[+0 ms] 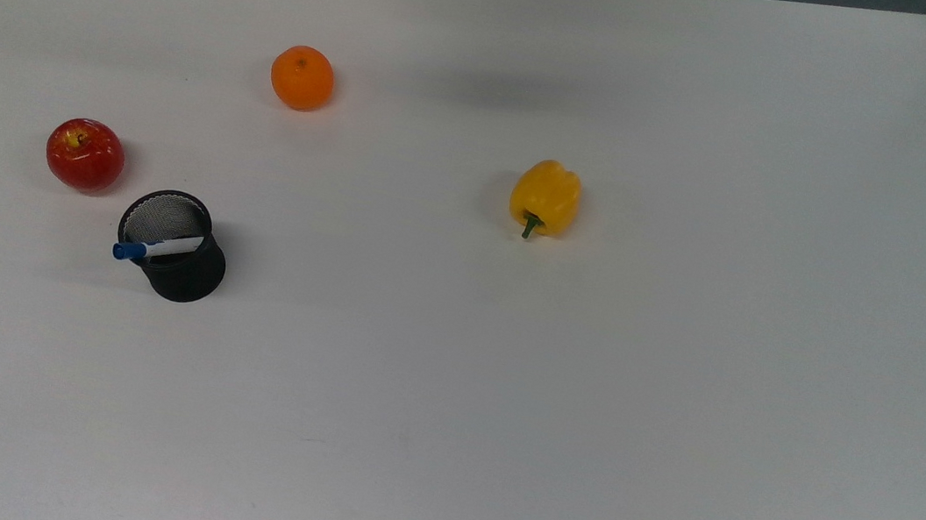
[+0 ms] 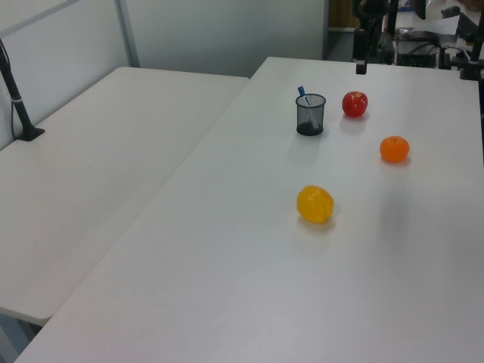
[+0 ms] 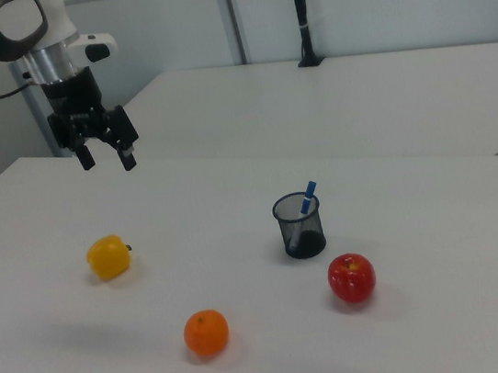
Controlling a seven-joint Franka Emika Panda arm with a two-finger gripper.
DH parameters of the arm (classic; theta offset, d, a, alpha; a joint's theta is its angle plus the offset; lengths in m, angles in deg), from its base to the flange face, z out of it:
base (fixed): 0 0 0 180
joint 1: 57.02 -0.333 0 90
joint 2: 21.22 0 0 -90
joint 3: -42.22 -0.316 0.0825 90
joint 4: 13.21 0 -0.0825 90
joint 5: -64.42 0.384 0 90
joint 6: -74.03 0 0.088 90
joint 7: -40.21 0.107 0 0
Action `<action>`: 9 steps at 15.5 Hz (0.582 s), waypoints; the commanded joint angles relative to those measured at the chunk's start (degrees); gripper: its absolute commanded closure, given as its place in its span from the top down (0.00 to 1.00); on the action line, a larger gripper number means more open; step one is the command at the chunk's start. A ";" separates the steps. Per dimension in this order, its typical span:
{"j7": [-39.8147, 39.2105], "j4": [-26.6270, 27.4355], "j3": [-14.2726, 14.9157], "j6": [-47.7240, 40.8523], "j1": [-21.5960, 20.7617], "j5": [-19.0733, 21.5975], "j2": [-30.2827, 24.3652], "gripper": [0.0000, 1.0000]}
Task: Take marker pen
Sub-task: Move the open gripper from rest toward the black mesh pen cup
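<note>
We see the gripper (image 3: 107, 158) hanging high above the white bench (image 3: 433, 309), fingers spread wide and holding nothing. The marker pen (image 1: 155, 248) leans in a black mesh cup (image 1: 180, 274), blue cap up. The right view shows the smooth pepper (image 3: 109, 257), orange (image 3: 206, 333) and glossy apple (image 3: 351, 278).

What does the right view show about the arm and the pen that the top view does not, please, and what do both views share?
The right view alone shows the gripper whole, fingers spread open, hanging high above the table, and the marker pen leaning with its blue cap up above the cup rim. The top view alone looks down into the black mesh cup, showing the pen's white barrel crossing the opening and the cap over the top view's left rim. Both show the apple beside the cup, the orange and the white table.
</note>
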 commanded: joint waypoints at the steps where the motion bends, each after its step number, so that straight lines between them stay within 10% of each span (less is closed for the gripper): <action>1: -0.36 0.92 0.27 -0.53 -0.18 -0.20 -0.92 1.00; 9: -0.62 0.74 0.79 -0.53 -0.09 -0.20 -0.74 1.00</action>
